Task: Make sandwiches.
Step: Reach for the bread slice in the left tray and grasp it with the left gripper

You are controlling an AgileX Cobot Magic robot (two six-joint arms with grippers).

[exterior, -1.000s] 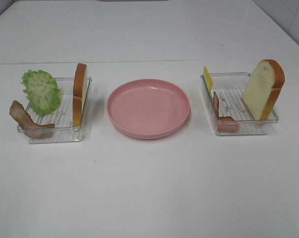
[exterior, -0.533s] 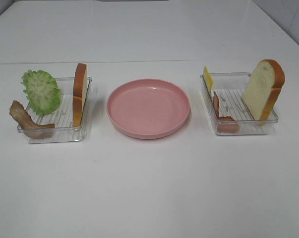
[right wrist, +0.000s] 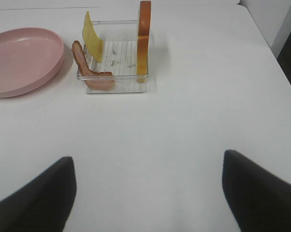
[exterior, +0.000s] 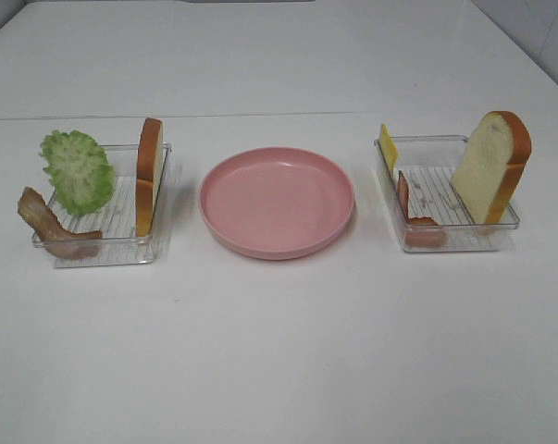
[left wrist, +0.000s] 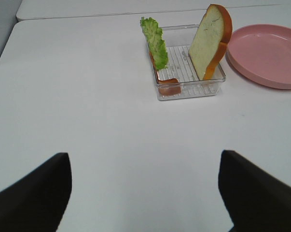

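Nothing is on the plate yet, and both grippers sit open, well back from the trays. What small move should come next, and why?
Probably the left gripper easing forward toward the bread slice in the left tray. The pink plate is bare, a sandwich starts with bread, and that slice stands upright before the open jaws.
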